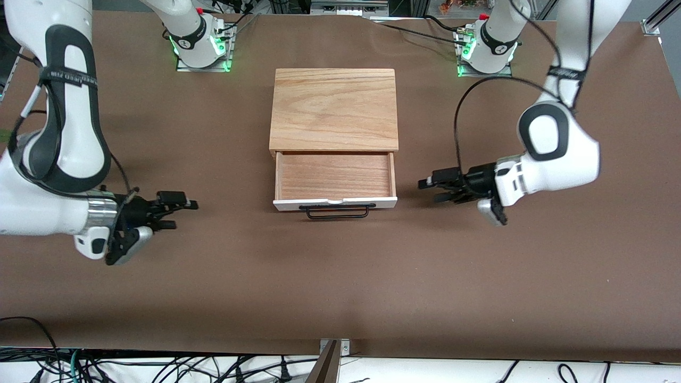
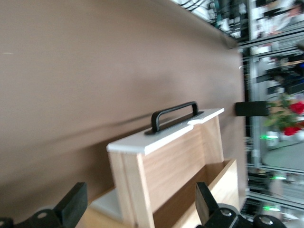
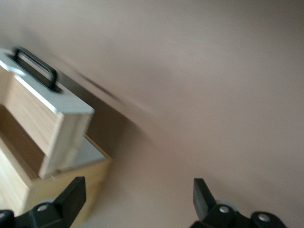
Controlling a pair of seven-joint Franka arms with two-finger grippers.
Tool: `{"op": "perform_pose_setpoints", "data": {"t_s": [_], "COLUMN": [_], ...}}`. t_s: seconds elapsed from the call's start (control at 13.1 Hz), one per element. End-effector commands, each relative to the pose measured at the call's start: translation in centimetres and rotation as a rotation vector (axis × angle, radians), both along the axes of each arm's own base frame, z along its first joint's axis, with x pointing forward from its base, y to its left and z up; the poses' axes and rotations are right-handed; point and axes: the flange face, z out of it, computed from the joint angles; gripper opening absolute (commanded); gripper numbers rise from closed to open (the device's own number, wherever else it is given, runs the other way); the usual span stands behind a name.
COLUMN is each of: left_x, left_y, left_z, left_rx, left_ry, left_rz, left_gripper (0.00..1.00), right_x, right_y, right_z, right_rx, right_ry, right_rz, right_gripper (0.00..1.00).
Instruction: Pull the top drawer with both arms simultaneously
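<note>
The top drawer (image 1: 335,178) stands pulled out of the wooden box (image 1: 334,109), showing its reddish-brown inside, white front panel and black wire bar handle (image 1: 338,211). My left gripper (image 1: 432,190) is open and empty, beside the drawer toward the left arm's end, apart from it. My right gripper (image 1: 183,213) is open and empty, beside the drawer toward the right arm's end, well apart. The left wrist view shows the drawer's side (image 2: 175,166) and handle (image 2: 173,114) between open fingers (image 2: 71,202). The right wrist view shows the drawer's corner (image 3: 57,118).
The brown table (image 1: 340,276) lies bare around the box. The arms' bases (image 1: 199,42) stand along the table's edge farthest from the front camera. Cables hang past the edge nearest the camera.
</note>
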Motion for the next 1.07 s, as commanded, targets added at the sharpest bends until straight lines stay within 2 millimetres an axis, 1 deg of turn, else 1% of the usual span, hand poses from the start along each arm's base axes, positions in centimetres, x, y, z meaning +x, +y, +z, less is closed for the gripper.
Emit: {"op": "perform_pose_setpoints", "data": {"t_s": [0.0, 0.08, 0.15, 0.23, 0.31, 0.38, 0.46, 0.54, 0.61, 0.76, 0.84, 0.92, 0.99], "left_x": [-3.6, -4.6, -5.6, -6.3, -6.9, -7.4, -8.0, -8.4, -8.9, -9.3, -9.4, -9.4, -9.2], "left_y": [1.4, 1.9, 2.7, 3.6, 4.7, 5.4, 6.1, 6.8, 7.3, 8.6, 9.4, 9.9, 11.0], "left_z": [7.0, 8.9, 10.6, 12.5, 14.2, 15.7, 17.0, 18.2, 19.3, 22.2, 23.4, 24.1, 24.2], "left_rx": [0.198, 0.266, 0.329, 0.397, 0.465, 0.524, 0.587, 0.644, 0.705, 0.824, 0.881, 0.927, 0.944], "left_ry": [0.052, 0.067, 0.068, 0.055, 0.053, 0.057, 0.063, 0.062, 0.071, 0.070, 0.064, 0.059, 0.062], "left_rz": [-0.011, -0.026, -0.053, -0.085, -0.110, -0.131, -0.139, -0.139, -0.139, -0.145, -0.147, -0.146, -0.130], "left_gripper": [1.00, 1.00, 1.00, 1.00, 1.00, 1.00, 1.00, 1.00, 1.00, 1.00, 1.00, 1.00, 1.00], "right_x": [-1.5, -2.2, -3.2, -4.9, -6.7, -8.2, -9.7, -11.2, -12.7, -14.9, -15.4, -15.1, -15.1], "right_y": [-1.6, -1.9, -2.1, -1.3, -1.3, -2.3, -3.9, -4.5, -6.2, -8.9, -9.5, -10.8, -11.2], "right_z": [4.4, 6.7, 8.7, 10.5, 11.5, 12.4, 12.5, 12.8, 13.5, 14.9, 16.1, 16.7, 16.8], "right_rx": [-0.156, -0.231, -0.304, -0.351, -0.409, -0.447, -0.446, -0.451, -0.459, -0.458, -0.472, -0.463, -0.446], "right_ry": [-0.025, -0.042, -0.028, 0.005, 0.027, 0.030, 0.050, 0.052, 0.057, 0.077, 0.048, 0.014, 0.000], "right_rz": [0.033, 0.002, -0.091, -0.196, -0.271, -0.298, -0.318, -0.321, -0.375, -0.528, -0.535, -0.564, -0.584], "right_gripper": [1.00, 1.00, 1.00, 1.00, 1.00, 1.00, 1.00, 1.00, 1.00, 1.00, 1.00, 1.00, 1.00]}}
